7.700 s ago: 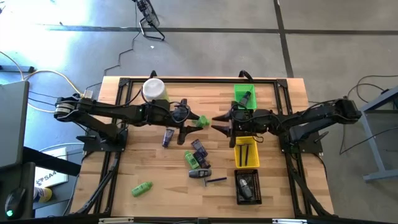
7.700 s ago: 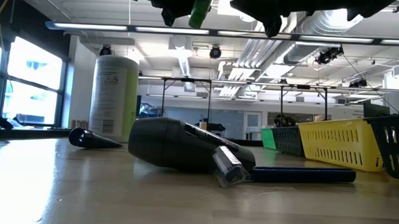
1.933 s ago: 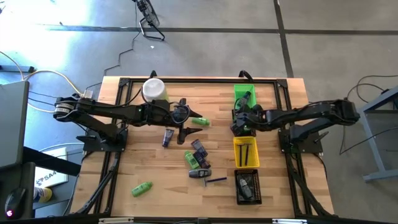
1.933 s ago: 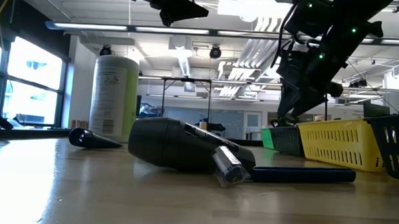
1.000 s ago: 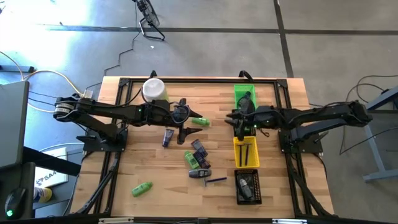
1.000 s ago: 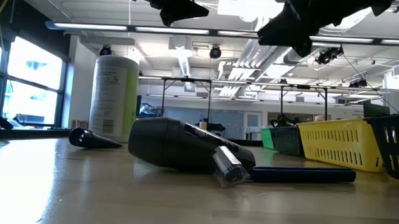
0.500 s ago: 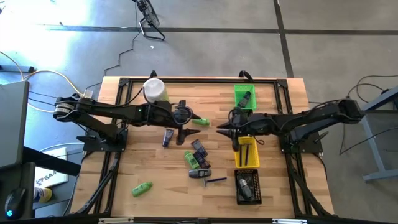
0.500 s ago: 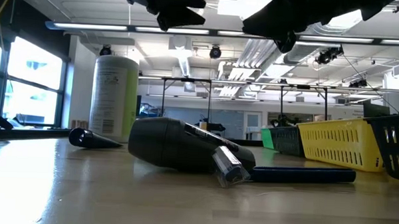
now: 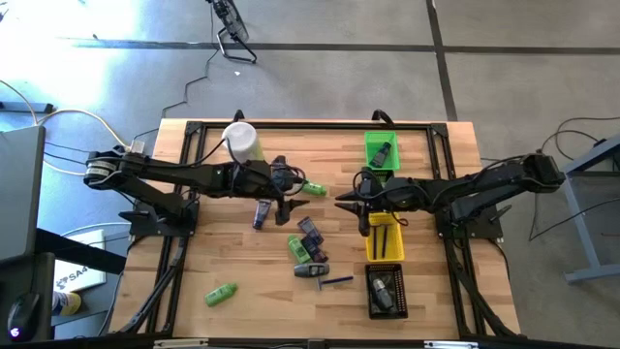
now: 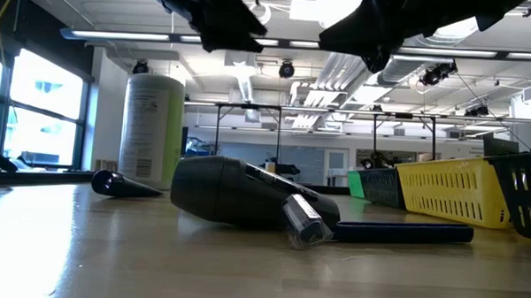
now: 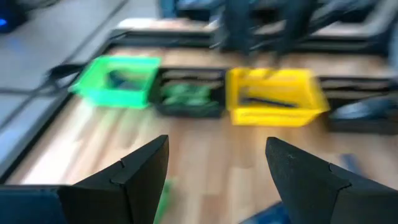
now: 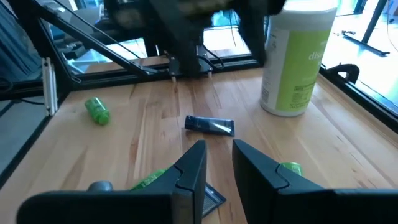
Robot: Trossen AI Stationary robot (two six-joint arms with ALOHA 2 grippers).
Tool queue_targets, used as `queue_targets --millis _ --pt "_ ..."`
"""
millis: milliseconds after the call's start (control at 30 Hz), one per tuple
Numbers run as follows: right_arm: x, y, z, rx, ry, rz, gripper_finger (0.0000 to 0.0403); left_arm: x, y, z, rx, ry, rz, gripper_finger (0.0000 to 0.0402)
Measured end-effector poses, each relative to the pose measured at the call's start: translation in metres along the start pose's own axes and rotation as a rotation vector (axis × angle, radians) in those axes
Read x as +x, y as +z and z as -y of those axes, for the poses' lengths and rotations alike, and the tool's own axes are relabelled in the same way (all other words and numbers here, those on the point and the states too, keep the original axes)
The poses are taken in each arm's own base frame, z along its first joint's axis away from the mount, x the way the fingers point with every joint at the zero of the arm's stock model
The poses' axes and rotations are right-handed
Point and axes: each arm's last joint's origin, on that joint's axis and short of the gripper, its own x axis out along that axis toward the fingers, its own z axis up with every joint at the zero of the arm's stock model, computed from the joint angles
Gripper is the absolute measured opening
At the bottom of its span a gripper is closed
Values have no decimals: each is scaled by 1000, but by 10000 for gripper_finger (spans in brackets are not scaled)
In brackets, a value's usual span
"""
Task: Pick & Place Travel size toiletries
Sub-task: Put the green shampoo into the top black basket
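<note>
The travel size toiletries lie loose on the wooden table. A green bottle (image 9: 313, 188) lies just ahead of my left gripper (image 9: 294, 192), which hovers above the table, open and empty. A dark tube (image 9: 262, 213), a cluster of tubes and a green bottle (image 9: 308, 248), a blue stick (image 9: 336, 281) and another green bottle (image 9: 221, 293) lie nearer the front. My right gripper (image 9: 341, 202) hovers at mid-table pointing left, with only a narrow gap (image 12: 219, 144) between its fingers and nothing in it. The left wrist view shows my left gripper (image 11: 216, 140) wide apart.
A large pale-green canister (image 9: 240, 141) stands at the far left. A row of bins runs down the right: green (image 9: 380, 147), yellow (image 9: 384, 236) and black (image 9: 386, 293), with items inside. Another black bin (image 11: 186, 96) holds green bottles. Bare wood lies at the near left.
My right gripper has gone from above the bins toward the table's left, out over mid-table, and sunk a little. My left gripper has tipped slightly downward in place.
</note>
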Motion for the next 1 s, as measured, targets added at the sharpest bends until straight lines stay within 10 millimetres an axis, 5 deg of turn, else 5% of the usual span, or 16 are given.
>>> queue_targets --millis 333,700,1000 --pt "0 -2 0 -9 7 -29 70 22 -20 -3 66 126 -118 264" --pt "-9 -2 -8 -23 101 -62 70 36 -25 -56 -75 88 -121 264" --pt "-22 4 -9 -68 117 -44 70 41 -24 -66 -34 117 -98 264"
